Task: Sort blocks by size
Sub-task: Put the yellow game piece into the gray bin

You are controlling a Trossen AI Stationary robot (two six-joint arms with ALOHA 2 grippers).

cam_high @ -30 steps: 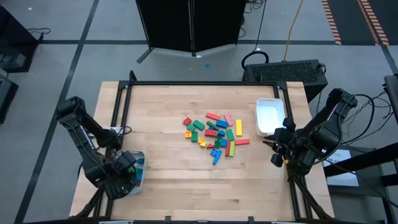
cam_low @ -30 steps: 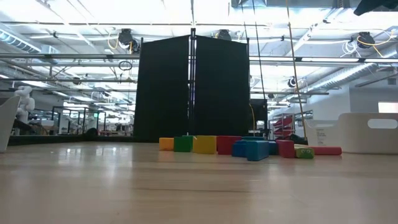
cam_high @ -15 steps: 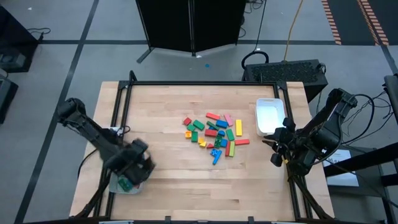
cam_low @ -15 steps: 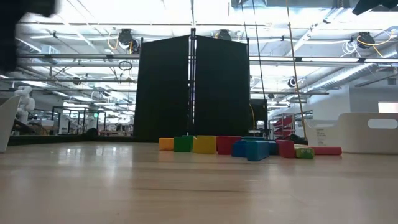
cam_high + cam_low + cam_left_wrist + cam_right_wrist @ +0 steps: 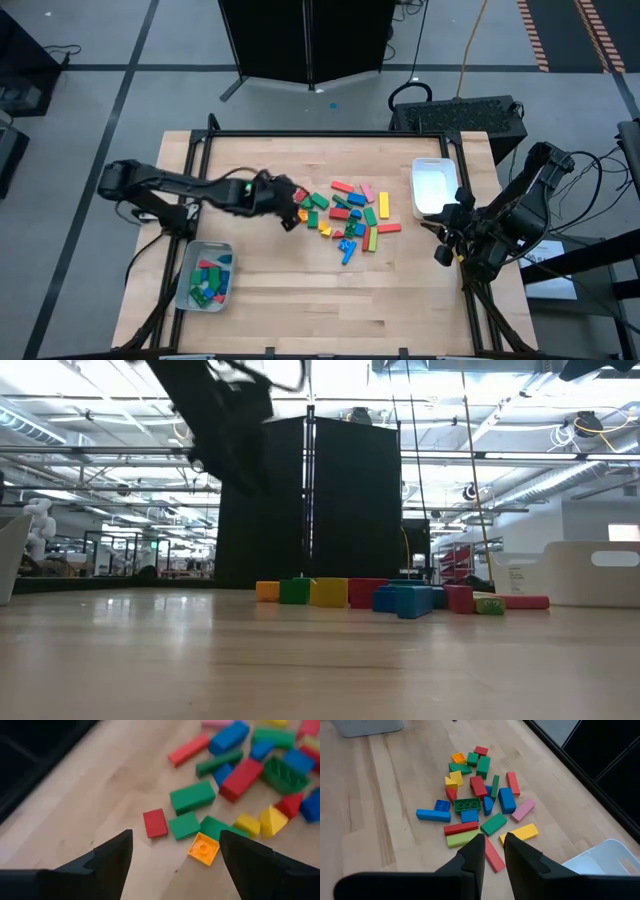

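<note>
The blocks (image 5: 345,215) lie in a loose heap of red, green, blue, yellow, orange and pink on the middle of the table, and in the low view as a row of blocks (image 5: 400,596). My left gripper (image 5: 290,215) hangs open above the heap's left edge, slanting down. In its wrist view the gripper (image 5: 175,862) has a small red block (image 5: 155,823), a green one (image 5: 184,826) and an orange one (image 5: 203,848) ahead of its fingers, touching none. My right gripper (image 5: 441,240) waits above the table's right edge; a narrow empty gap parts its fingers (image 5: 493,852).
A pale tray (image 5: 203,276) at the near left holds several blocks. An empty white tray (image 5: 433,187) stands at the far right, right of the heap. Bare wood lies all around the heap, and a black frame (image 5: 320,133) borders the table's far edge.
My left gripper has swung from above the near-left tray toward the table's far edge and right, out to the heap's left edge, turning as it went. The tray with its blocks now shows uncovered. The heap has not shifted.
</note>
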